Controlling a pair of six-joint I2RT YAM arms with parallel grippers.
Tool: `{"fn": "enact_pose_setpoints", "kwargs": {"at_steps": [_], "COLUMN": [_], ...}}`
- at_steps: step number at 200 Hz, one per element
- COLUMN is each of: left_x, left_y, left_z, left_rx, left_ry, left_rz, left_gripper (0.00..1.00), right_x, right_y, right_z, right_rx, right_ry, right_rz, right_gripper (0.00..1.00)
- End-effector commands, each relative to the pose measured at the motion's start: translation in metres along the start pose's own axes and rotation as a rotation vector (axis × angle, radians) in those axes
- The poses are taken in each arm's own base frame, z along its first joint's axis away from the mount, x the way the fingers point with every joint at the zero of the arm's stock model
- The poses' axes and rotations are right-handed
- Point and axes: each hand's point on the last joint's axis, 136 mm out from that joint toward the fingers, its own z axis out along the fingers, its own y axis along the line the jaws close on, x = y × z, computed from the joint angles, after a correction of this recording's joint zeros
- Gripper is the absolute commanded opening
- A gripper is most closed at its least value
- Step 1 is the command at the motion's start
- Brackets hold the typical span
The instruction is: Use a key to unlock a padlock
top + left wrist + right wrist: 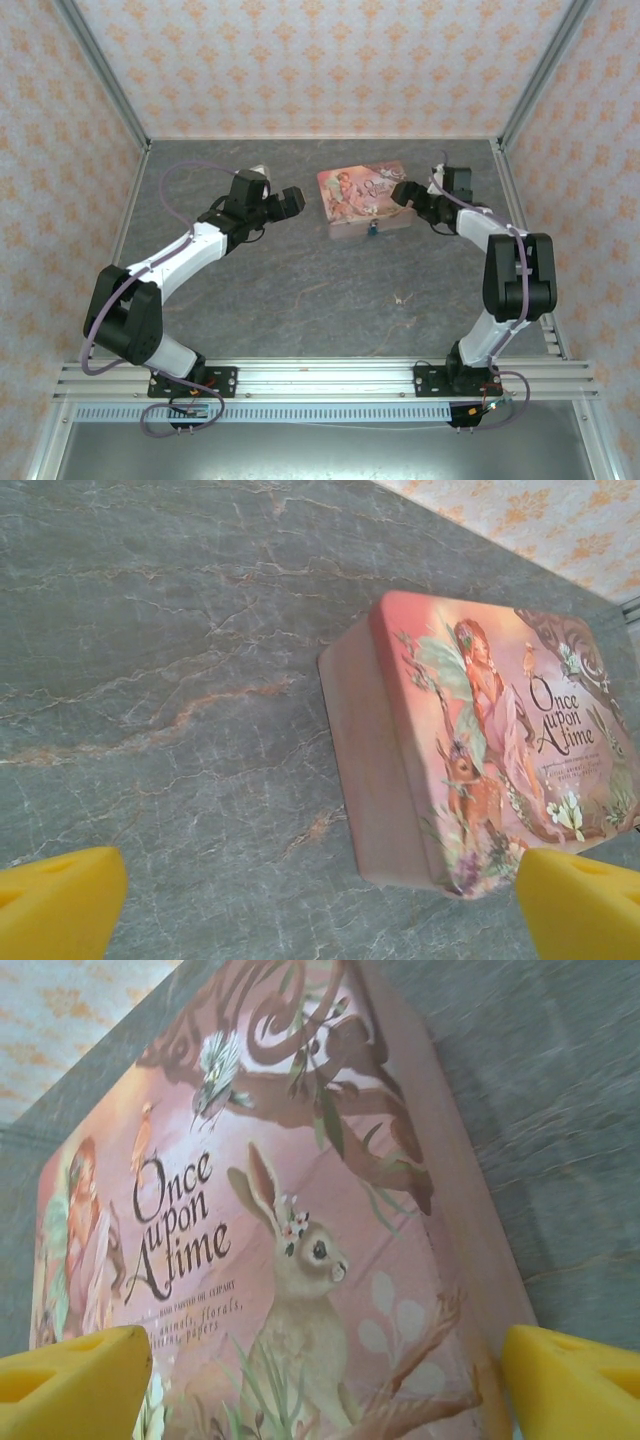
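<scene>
Tin [363, 197], pink, rectangular and glossy, has your tiny teal padlock [372, 230] at its near edge; your left gripper [296, 202] and right gripper [398, 192] flank it, both wide open, empty.

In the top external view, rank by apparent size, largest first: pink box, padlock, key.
1. pink box, clearly largest.
2. padlock and key: both tiny, too alike to rank surely.

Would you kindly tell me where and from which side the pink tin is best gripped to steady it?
The pink tin lies flat, lid up, with straight walls. I would probably brace its right short end, coming from the right, as the two long walls are too far apart for the jaws. This leaves the padlock at the near wall free.
</scene>
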Motion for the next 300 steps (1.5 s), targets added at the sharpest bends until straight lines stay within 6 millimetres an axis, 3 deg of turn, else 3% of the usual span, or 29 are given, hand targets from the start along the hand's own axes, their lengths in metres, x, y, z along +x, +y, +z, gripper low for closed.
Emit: {"fn": "enact_pose_setpoints", "kwargs": {"at_steps": [1,24,40,64,79,109,149,180,237,300], "left_x": [-0.013,-0.016,-0.019,-0.025,-0.03,-0.039,-0.049,-0.052,-0.045,-0.044], "left_y": [-0.002,-0.003,-0.004,-0.009,-0.01,-0.011,-0.015,-0.018,-0.011,-0.007], "left_z": [-0.016,-0.019,-0.02,-0.024,-0.027,-0.033,-0.034,-0.03,-0.024,-0.026], "left_rx": [-0.017,-0.018,-0.014,0.002,0.008,0.005,0.005,0.009,-0.01,-0.032], "left_ry": [-0.045,-0.054,-0.064,-0.088,-0.112,-0.159,-0.193,-0.189,-0.168,-0.168], "left_rz": [0.019,0.021,0.017,0.01,0.004,-0.001,-0.002,0.0,-0.01,-0.013], "left_gripper": [1.0,1.0,1.0,1.0,1.0,1.0,1.0,1.0,1.0,1.0], "right_x": [0.024,0.039,0.04,0.037,0.045,0.081,0.148,0.187,0.227,0.242], "right_y": [0.021,0.032,0.03,0.015,0.007,0.001,-0.008,-0.017,-0.03,-0.043], "right_z": [0.0,0.003,-0.003,-0.029,-0.048,-0.08,-0.099,-0.105,-0.098,-0.087], "right_rx": [-0.071,-0.081,-0.043,0.099,0.179,0.254,0.36,0.433,0.466,0.517], "right_ry": [0.052,0.077,0.05,-0.004,0.018,0.102,0.249,0.363,0.508,0.555], "right_rz": [-0.006,-0.003,-0.002,-0.021,-0.037,-0.018,0.011,0.008,-0.009,-0.022], "right_gripper": [0.89,0.87,0.86,0.85,0.82,0.76,0.68,0.61,0.48,0.39]}}
